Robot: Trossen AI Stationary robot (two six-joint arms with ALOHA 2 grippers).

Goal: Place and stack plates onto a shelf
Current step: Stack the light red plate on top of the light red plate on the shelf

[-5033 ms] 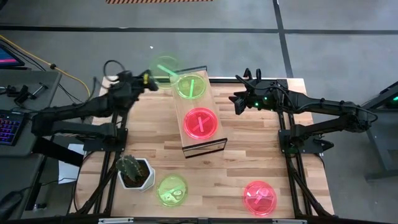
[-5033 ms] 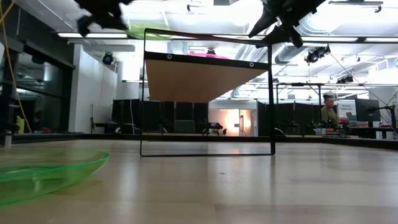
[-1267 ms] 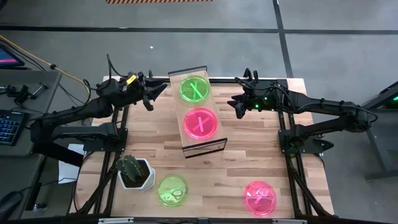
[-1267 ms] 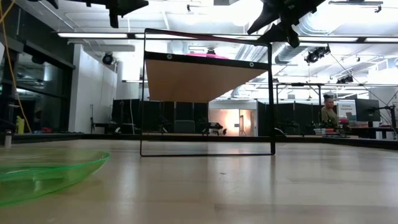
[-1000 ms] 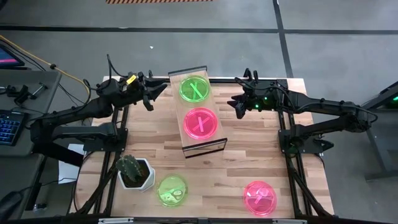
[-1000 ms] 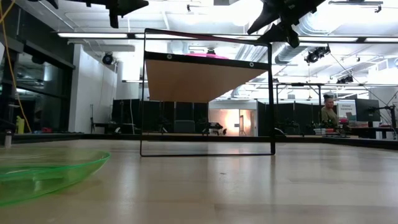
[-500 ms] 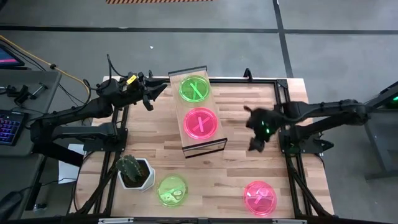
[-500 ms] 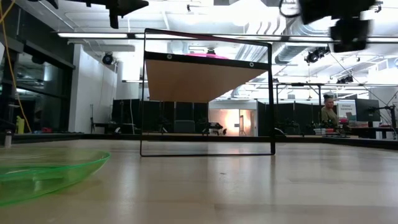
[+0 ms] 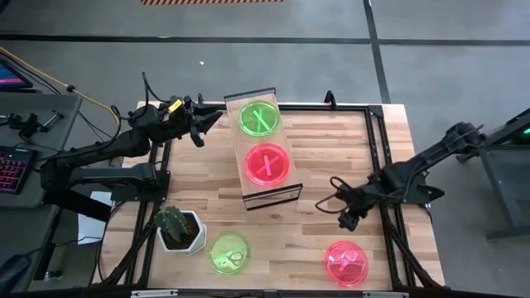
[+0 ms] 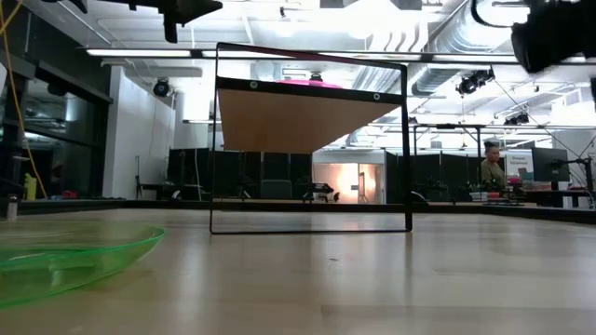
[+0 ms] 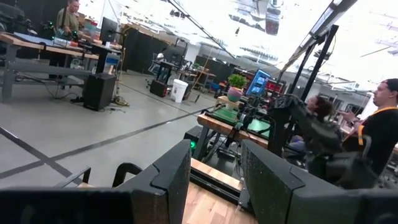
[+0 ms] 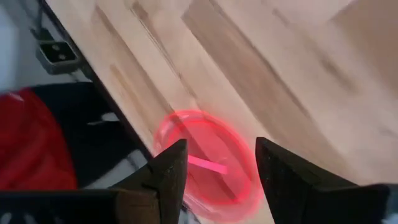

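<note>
- Swinging away from the far edge beside the shelf (image 9: 263, 149), the right tool (image 9: 348, 217) now hangs over the near right part of the desk (image 9: 331, 157), just short of the loose pink plate (image 9: 345, 263).
- From above: a green plate (image 9: 259, 118) and a pink plate (image 9: 267, 164) lie on the shelf; another green plate (image 9: 228, 252) sits by the cactus (image 9: 175, 225). The left tool (image 9: 201, 124) waits left of the shelf, fingers apart.
- Low down: the shelf frame stands mid-desk, green plate rim at near left.
- Right wrist: fingers (image 12: 171, 171) spread, empty, above the pink plate.
- Left wrist: fingers (image 11: 174, 174) parted, empty.
</note>
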